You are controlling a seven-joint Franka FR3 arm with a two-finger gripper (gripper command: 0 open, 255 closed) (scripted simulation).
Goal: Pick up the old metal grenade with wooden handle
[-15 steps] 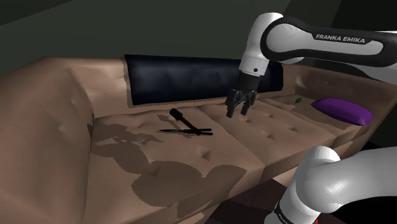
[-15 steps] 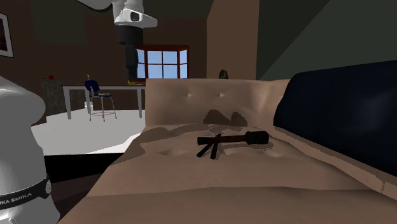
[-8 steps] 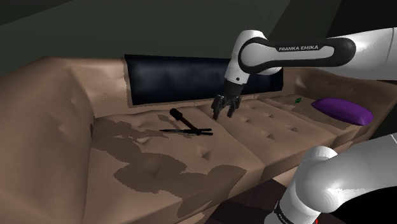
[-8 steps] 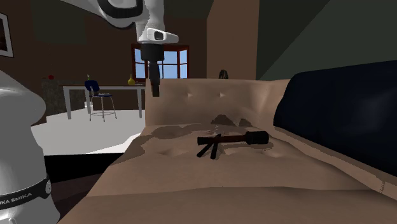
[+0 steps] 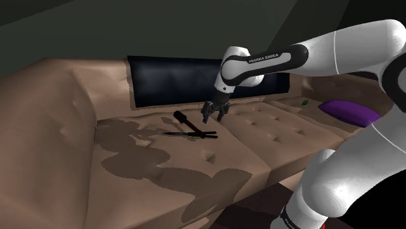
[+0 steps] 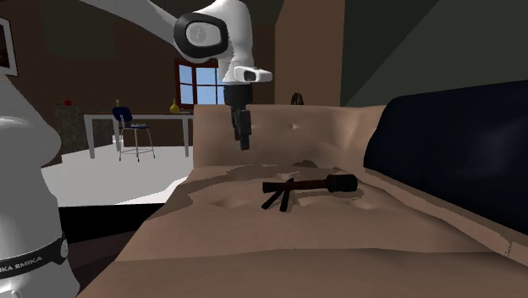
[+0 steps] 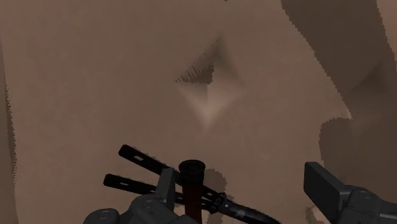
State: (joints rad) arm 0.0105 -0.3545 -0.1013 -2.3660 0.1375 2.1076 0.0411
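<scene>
End effector (image 5: 215, 117) has swung toward the shoulder view's left and dropped, now near the grenade (image 5: 185, 120), which lies on the sofa (image 5: 260, 149) seat. Fingers apart, nothing held. Approach looks nearly done; final descent and grasp remain. In the wrist view the grenade is cut off beside one finger, and a black knife (image 5: 195, 134) touching it muddles its outline.

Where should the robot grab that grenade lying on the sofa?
Probably by the handle, near the head, with the open hand coming straight down from above. The grenade lies flat on the sofa, its handle thin and straight, and the black knife crosses its other end.
</scene>
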